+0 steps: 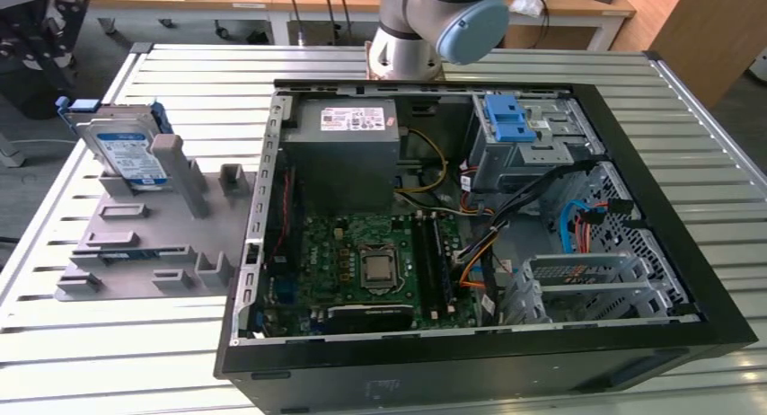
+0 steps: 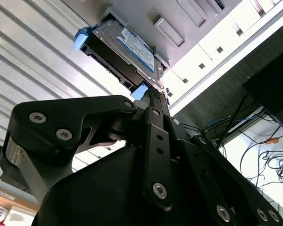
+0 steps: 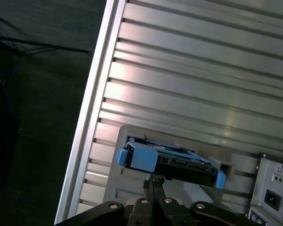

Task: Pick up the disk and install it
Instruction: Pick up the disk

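The disk (image 1: 129,154) is a silver drive with a white-and-blue label and a blue bracket. It stands on edge in a grey slotted holder (image 1: 144,244) at the exterior view's left. In both wrist views I see it beyond my fingertips: disk (image 2: 127,49), disk (image 3: 170,162). My gripper (image 3: 152,180) is shut with nothing between its fingers and sits apart from the disk, which lies ahead of the tips. The same gripper (image 2: 148,96) points toward the disk's near blue corner. My arm (image 1: 426,24) rises behind the case.
An open black computer case (image 1: 480,343) lies on the slatted metal table (image 1: 192,65), to the right of the holder in the exterior view. Inside are a motherboard (image 1: 372,262), a grey power supply (image 1: 348,154), cables and a drive cage with a blue latch piece (image 1: 509,119).
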Tool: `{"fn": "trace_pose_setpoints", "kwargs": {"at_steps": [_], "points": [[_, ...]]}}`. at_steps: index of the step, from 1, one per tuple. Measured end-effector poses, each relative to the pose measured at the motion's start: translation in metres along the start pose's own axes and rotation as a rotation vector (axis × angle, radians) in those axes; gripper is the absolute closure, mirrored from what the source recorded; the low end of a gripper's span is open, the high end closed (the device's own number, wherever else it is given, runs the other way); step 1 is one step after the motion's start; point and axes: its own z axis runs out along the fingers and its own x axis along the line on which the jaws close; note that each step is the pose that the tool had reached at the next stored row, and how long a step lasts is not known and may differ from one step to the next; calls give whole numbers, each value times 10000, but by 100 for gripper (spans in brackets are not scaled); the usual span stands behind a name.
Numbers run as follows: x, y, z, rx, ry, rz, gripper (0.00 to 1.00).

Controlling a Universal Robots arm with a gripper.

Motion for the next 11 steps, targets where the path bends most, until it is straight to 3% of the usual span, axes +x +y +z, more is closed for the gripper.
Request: {"fn": "trace_pose_setpoints", "kwargs": {"at_steps": [11], "points": [[0, 0, 9, -32, 58, -1993, 89]]}}
